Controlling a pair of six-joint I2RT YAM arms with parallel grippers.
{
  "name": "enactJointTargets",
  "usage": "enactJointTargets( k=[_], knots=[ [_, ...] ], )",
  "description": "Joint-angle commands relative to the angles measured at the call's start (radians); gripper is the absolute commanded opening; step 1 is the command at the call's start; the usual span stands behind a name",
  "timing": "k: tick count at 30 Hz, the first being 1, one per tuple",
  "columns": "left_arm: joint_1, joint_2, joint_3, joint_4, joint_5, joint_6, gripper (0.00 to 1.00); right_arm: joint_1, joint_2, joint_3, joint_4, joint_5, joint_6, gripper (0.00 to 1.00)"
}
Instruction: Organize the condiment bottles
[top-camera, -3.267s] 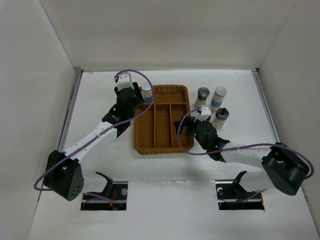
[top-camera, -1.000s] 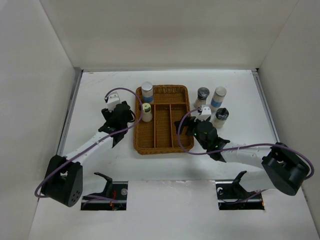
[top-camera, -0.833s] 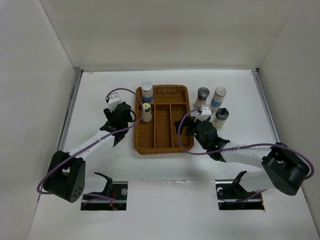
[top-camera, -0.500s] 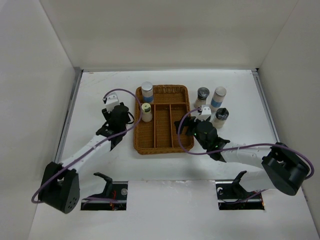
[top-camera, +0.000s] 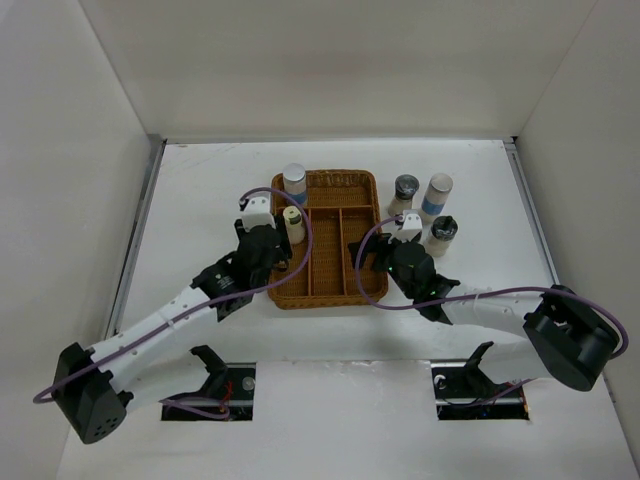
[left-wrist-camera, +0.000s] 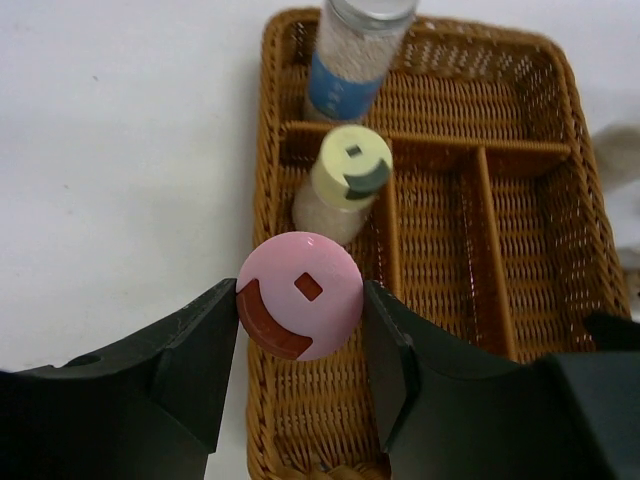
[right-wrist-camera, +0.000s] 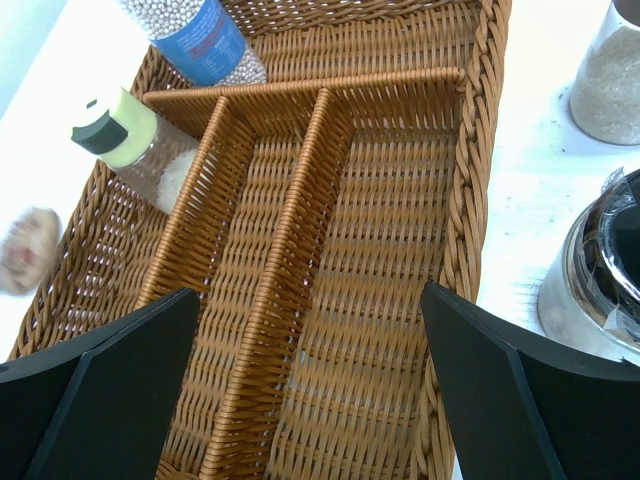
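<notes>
Left arm has swung in from the table (top-camera: 200, 190) left of the tray. The left gripper (left-wrist-camera: 300, 298) now hangs at the wicker tray (left-wrist-camera: 266, 200) left rim, fingers clamped on the pink-capped jar (left-wrist-camera: 300, 290). Jar tilted, cap toward the wrist, over the near part of the left lane. Small gap to the yellow-capped jar (left-wrist-camera: 345, 180), upright at that lane's far end. Blue-labelled jar (left-wrist-camera: 350, 60) stands in the far cross compartment. Right gripper (right-wrist-camera: 310, 350) spread wide above the tray's right side. Three jars (top-camera: 436, 195) stand on the table beyond the right rim.

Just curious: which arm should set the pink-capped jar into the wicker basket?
Left. The left pincer grips the small pink-capped jar over the brown wicker divided tray's left side; the right pincer is open, empty.
</notes>
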Motion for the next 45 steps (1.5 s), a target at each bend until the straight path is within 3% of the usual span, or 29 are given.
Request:
enactJointTargets(
  k=[1, 14, 17, 20, 22, 24, 28, 31, 33, 36, 40, 45],
  knots=[
    [-0.029, 0.039, 0.011, 0.032, 0.006, 0.018, 0.34, -0.005, -0.005, 0.035, 0.036, 0.000, 0.004, 1.00],
    [-0.052, 0.243, -0.083, 0.200, 0.073, 0.012, 0.36, -0.005, -0.031, 0.020, 0.045, 0.014, 0.001, 0.98],
    [-0.053, 0.255, -0.089, 0.209, 0.066, 0.015, 0.40, -0.005, -0.031, 0.018, 0.049, 0.006, 0.001, 0.77],
    [-0.050, 0.229, -0.094, 0.210, 0.064, 0.013, 0.53, -0.002, -0.048, 0.017, 0.059, 0.014, -0.016, 0.31],
    [-0.042, 0.196, -0.101, 0.210, 0.063, 0.015, 0.64, 0.004, -0.051, 0.012, 0.073, 0.014, -0.021, 0.16],
    [-0.029, 0.159, -0.112, 0.212, 0.060, 0.015, 0.71, 0.024, -0.059, 0.018, 0.069, 0.015, -0.022, 0.10],
    [-0.003, 0.082, -0.132, 0.238, 0.066, 0.016, 0.77, 0.079, -0.085, 0.026, 0.078, 0.035, -0.054, 0.09],
    [0.019, 0.018, -0.160, 0.288, 0.058, 0.022, 0.71, 0.110, -0.111, 0.036, 0.064, 0.008, -0.059, 0.07],
    [0.042, -0.024, -0.178, 0.331, 0.066, 0.018, 0.63, 0.113, -0.143, 0.036, 0.058, -0.035, -0.064, 0.00],
    [0.074, -0.085, -0.219, 0.414, 0.070, 0.010, 0.44, 0.114, -0.210, 0.035, 0.064, -0.119, -0.090, 0.00],
    [0.105, -0.133, -0.273, 0.502, 0.083, -0.033, 0.28, 0.079, -0.244, 0.073, 0.038, -0.129, -0.094, 0.15],
    [0.142, -0.188, -0.364, 0.609, 0.104, -0.102, 0.18, -0.002, -0.238, 0.183, -0.129, 0.079, -0.097, 0.29]
  ],
)
